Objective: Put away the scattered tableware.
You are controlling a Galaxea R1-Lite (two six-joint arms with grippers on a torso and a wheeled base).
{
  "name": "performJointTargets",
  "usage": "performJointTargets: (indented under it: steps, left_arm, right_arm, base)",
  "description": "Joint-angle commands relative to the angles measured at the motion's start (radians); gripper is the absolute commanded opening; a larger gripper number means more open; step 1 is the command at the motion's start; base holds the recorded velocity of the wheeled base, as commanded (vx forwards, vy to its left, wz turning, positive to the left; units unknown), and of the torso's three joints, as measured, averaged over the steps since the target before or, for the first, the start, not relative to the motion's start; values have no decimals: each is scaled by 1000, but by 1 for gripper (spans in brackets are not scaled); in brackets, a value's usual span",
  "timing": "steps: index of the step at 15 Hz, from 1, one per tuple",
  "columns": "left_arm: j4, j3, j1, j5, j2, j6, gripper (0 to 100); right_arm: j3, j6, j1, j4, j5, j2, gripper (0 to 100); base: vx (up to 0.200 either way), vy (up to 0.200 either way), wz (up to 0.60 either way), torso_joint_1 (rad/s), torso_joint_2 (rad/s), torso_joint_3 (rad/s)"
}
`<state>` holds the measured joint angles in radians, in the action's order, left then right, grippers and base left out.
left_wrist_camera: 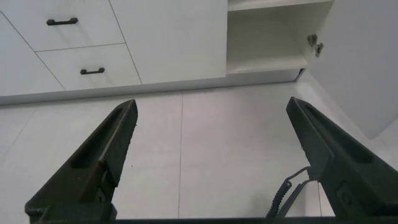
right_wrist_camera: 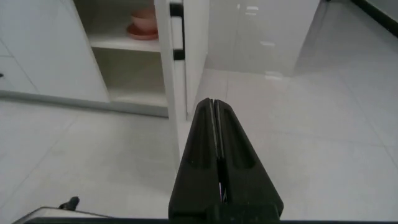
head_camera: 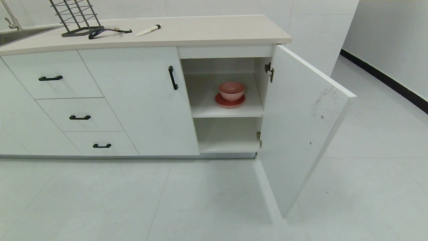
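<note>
A pink bowl (head_camera: 231, 90) sits on a red plate (head_camera: 229, 101) on the upper shelf of the open cabinet (head_camera: 227, 112); the bowl (right_wrist_camera: 144, 18) and plate (right_wrist_camera: 140, 33) also show past the door edge in the right wrist view. A white-handled knife (head_camera: 148, 30) and a black ladle (head_camera: 107, 32) lie on the countertop (head_camera: 214, 30). My left gripper (left_wrist_camera: 211, 109) hangs open over the floor, facing the cabinet's lower shelf. My right gripper (right_wrist_camera: 214, 106) is shut on nothing, low over the floor near the open door (right_wrist_camera: 177, 68).
The cabinet door (head_camera: 301, 124) swings out wide to the right. A black wire rack (head_camera: 78, 16) and a sink (head_camera: 20, 33) stand at the counter's left. Three drawers (head_camera: 80, 117) sit left of the closed door. The tiled floor (head_camera: 133, 201) spreads wide in front.
</note>
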<state>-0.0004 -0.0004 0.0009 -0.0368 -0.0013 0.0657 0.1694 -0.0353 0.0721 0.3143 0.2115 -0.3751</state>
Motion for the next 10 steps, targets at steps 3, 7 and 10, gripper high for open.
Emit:
performJointTargets:
  steps: [3,7,10]
  left_arm:
    - [0,0,1,0,1,-6,100]
    - [0,0,1,0,1,-9,100]
    - [0,0,-1,0,1,-15,100]
  right_arm:
    - [-126,-81,2,964,57,-869,0]
    - [32,-87,-31,1071,157,-1108,0]
    - [154,-89,-98,1094,161,-1251,0]
  base:
    - [0,0,0,0,0,0]
    - [0,0,0,0,0,0]
    - [0,0,0,0,0,0]
